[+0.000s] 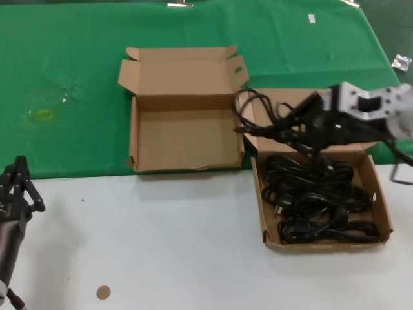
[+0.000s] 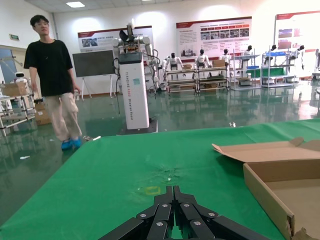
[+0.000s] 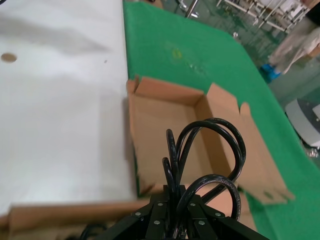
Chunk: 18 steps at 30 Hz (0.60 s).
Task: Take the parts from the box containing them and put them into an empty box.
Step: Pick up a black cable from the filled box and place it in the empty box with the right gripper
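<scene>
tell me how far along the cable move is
Nothing is delivered yet: the wide brown cardboard box holds no cables. The right gripper holds one black coiled power cable lifted above the longer-trayed cardboard box, where many cables remain. The left gripper waits aside.

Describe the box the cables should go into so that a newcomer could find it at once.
Start at the green cloth covering the table's far half. Two open cardboard boxes sit at its near edge; take the empty box on the left. Unlike the box on the right, packed with black cables, its tray is bare.
</scene>
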Each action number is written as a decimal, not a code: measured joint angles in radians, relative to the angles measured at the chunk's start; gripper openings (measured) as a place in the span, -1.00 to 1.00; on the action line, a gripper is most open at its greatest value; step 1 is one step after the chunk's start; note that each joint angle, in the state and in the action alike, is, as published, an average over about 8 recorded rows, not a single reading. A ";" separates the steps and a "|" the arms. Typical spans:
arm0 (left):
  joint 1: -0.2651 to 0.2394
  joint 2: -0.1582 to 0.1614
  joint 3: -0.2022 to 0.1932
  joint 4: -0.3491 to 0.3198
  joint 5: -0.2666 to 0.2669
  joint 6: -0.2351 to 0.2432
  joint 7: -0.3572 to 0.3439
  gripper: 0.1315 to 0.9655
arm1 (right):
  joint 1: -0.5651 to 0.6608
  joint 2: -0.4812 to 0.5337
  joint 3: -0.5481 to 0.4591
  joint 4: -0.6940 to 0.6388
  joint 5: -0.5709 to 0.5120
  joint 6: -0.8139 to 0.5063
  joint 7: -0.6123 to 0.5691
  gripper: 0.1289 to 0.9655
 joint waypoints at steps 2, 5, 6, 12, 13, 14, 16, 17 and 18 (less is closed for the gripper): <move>0.000 0.000 0.000 0.000 0.000 0.000 0.000 -0.95 | 0.018 -0.031 -0.012 -0.005 -0.018 0.012 0.014 -0.89; 0.000 0.000 0.000 0.000 0.000 0.000 0.000 -0.95 | 0.041 -0.082 -0.033 -0.013 -0.047 0.033 0.035 -0.89; 0.000 0.000 0.000 0.000 0.000 0.000 0.000 -0.95 | 0.048 -0.098 -0.040 -0.016 -0.057 0.040 0.042 -0.89; 0.000 0.000 0.000 0.000 0.000 0.000 0.000 -0.95 | 0.086 -0.198 -0.078 -0.042 -0.117 0.085 0.080 -0.89; 0.000 0.000 0.000 0.000 0.000 0.000 -0.001 -0.95 | 0.092 -0.214 -0.084 -0.048 -0.127 0.092 0.087 -0.89; 0.000 0.000 0.000 0.000 0.000 0.000 -0.001 -0.95 | 0.098 -0.231 -0.089 -0.054 -0.137 0.100 0.093 -0.89; 0.000 0.000 0.000 0.000 0.000 0.000 -0.001 -0.95 | 0.111 -0.263 -0.099 -0.067 -0.157 0.116 0.104 -0.89; 0.000 0.000 0.000 0.000 0.000 0.000 -0.001 -0.95 | 0.116 -0.278 -0.104 -0.073 -0.167 0.124 0.109 -0.89; 0.000 0.000 0.000 0.000 0.000 0.000 -0.001 -0.95 | 0.121 -0.292 -0.108 -0.080 -0.175 0.132 0.114 -0.89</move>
